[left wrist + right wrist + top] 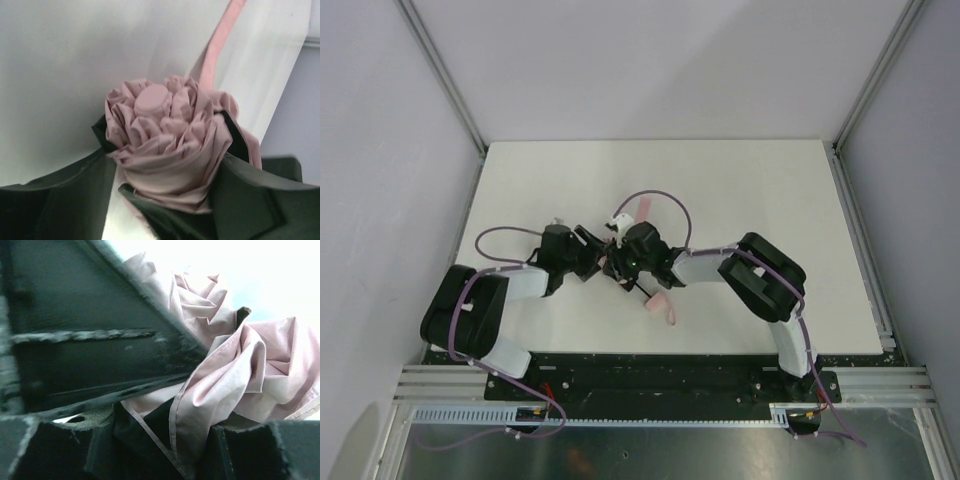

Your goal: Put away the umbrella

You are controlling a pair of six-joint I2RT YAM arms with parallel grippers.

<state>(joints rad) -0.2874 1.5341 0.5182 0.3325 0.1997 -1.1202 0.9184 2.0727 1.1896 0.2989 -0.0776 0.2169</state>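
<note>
Presently, the umbrella (170,155) lies collapsed near the middle of the white table (750,190), between the two arms and largely covered by them in the top view. Its pale pink canopy is bunched into loose pleats around a round pink end cap (152,100). A flat pink closure strap (220,45) trails away from the bundle, unfastened. In the top view the pink handle (656,302) projects toward the near edge of the table, with the thin wrist strap (670,318) lying just beside it.

Left gripper (162,125): its dark fingers (55,200) stand on either side of the canopy bundle, with fabric pressed against both inner faces. It is opening around the umbrella's canopy end.

Right gripper (623,260): it meets the left gripper over the umbrella from the opposite side. Its wrist view shows one dark finger (90,330) lying flat against crumpled pink fabric, and more fabric spilling over the dark parts below. The jaws appear to pinch the fabric.

A purple cable (665,198) loops over the right wrist. Pale enclosure walls (380,150) surround the table on three sides.
</note>
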